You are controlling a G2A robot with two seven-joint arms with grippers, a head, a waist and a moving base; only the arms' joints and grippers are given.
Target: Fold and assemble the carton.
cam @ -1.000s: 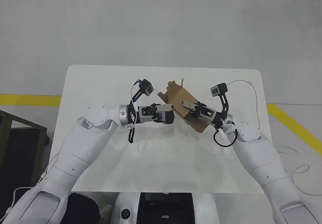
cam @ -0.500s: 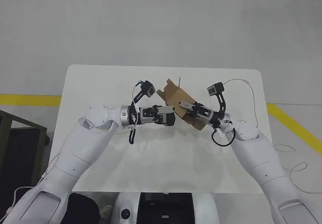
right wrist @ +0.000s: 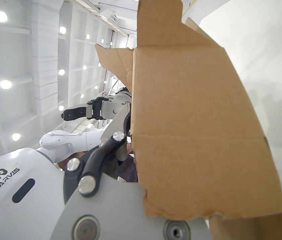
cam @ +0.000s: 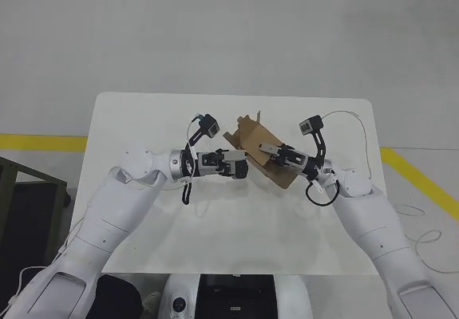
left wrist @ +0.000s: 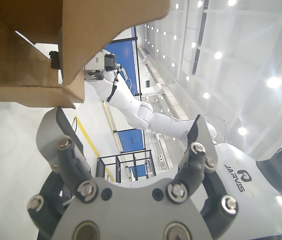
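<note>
My left tool [cam: 241, 166] hangs released, fingers spread, just beside the left corner of the brown cardboard carton [cam: 257, 143]. My right tool [cam: 271, 151] grasps the carton's right wall. The carton is tilted, flaps open, over the far middle of the white desk [cam: 149, 231].

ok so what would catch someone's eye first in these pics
The brown carton, half-folded with flaps sticking out, sits between the two arms over the far middle of the white table. The right pincer is clamped on one of its walls. The left pincer gapes wide open beside a corner of the carton, holding nothing.
</note>
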